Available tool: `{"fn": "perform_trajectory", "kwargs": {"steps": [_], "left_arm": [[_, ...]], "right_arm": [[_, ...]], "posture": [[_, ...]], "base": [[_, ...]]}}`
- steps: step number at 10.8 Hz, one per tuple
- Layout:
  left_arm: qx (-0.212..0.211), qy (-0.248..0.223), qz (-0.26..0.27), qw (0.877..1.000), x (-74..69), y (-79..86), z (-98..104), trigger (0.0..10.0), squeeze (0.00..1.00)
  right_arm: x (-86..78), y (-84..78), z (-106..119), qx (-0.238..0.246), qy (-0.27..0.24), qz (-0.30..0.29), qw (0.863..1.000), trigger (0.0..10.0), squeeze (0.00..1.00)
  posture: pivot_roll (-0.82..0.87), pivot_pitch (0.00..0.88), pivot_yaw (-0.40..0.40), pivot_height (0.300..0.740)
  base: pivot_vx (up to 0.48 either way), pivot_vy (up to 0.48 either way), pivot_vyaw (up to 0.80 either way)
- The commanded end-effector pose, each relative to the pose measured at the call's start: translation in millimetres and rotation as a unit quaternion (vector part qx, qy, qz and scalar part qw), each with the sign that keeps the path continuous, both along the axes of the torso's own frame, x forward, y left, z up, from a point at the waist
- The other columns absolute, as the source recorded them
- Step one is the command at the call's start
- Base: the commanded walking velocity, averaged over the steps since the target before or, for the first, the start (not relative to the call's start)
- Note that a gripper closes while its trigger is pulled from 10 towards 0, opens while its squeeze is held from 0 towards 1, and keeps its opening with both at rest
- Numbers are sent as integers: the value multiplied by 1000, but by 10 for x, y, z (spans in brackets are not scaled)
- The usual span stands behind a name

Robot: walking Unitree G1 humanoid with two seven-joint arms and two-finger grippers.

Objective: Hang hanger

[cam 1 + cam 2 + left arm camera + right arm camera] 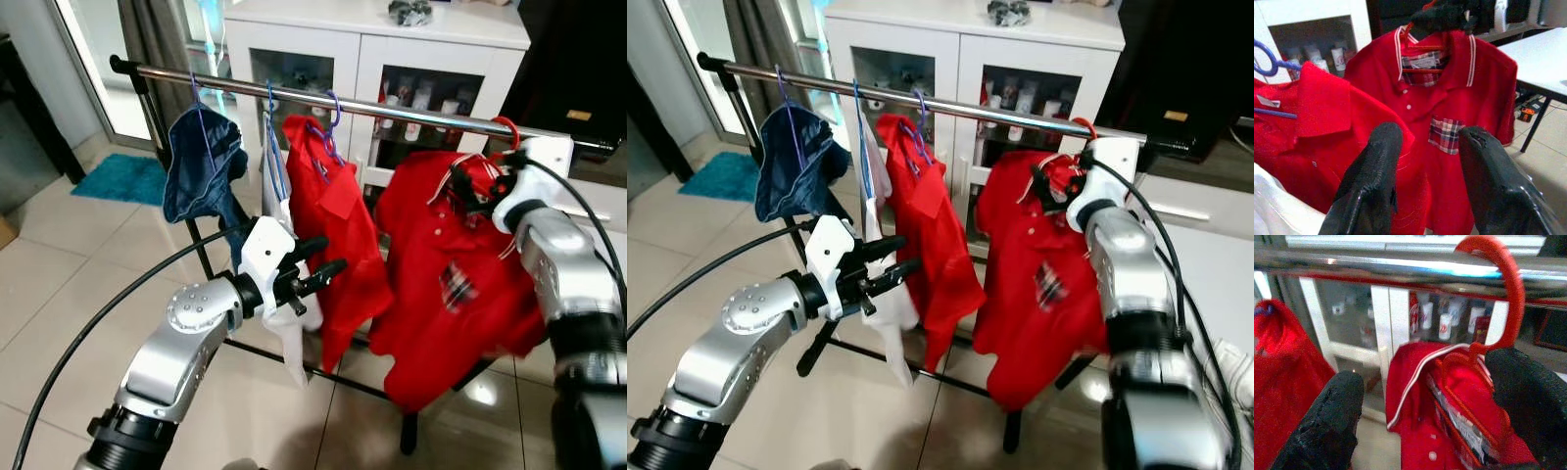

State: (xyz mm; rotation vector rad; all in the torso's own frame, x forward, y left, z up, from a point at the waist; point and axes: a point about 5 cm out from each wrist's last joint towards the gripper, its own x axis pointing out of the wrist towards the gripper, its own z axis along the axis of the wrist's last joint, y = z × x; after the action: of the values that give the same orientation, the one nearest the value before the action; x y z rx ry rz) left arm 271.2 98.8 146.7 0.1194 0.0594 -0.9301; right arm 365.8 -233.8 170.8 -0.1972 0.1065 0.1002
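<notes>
My right hand (1425, 426), fingers spread, sits at the collar of the red polo shirt (446, 284); my wrist camera shows its red hanger (1498, 289) hooked over the steel rail (372, 106), at two o'clock. My left hand (312, 272), also spread, hovers empty at seven o'clock. Four garments hang: two red shirts, one blue, one white.

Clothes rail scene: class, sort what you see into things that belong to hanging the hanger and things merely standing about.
Part of the job:
red hanger, hooked over the rail
rail
polo shirt on that hanger
right gripper, open beside the hanger's neck

Standing about:
left gripper
second red shirt
white garment
denim garment
cabinet
teal mat
</notes>
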Motion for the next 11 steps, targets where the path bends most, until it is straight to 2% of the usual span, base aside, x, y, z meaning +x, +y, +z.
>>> {"fn": "perform_trajectory", "kwargs": {"steps": [1,2,6,8,11], "left_arm": [[5,-5,-11,1000,0,-12,32,10000,0],[5,-4,-19,1000,-9,-21,30,10000,0],[5,-1,-30,1000,-35,-37,21,10000,0],[7,0,-31,999,-37,-29,14,10000,0],[4,1,-36,999,-22,-51,10,10000,0]], "right_arm": [[27,-10,-3,-4,17,12,1000,10000,0],[50,-27,-50,-7,45,21,999,10000,0],[98,-81,27,26,83,56,995,10000,0],[101,-158,61,19,92,53,994,10000,0],[130,-238,106,42,98,62,992,10000,0]], "posture": [[6,0,6,740],[5,0,6,740],[2,0,0,740],[-2,0,4,740],[-8,0,9,740]], "base": [[0,0,0],[0,0,0],[0,0,0],[0,0,0],[0,0,0]]}}
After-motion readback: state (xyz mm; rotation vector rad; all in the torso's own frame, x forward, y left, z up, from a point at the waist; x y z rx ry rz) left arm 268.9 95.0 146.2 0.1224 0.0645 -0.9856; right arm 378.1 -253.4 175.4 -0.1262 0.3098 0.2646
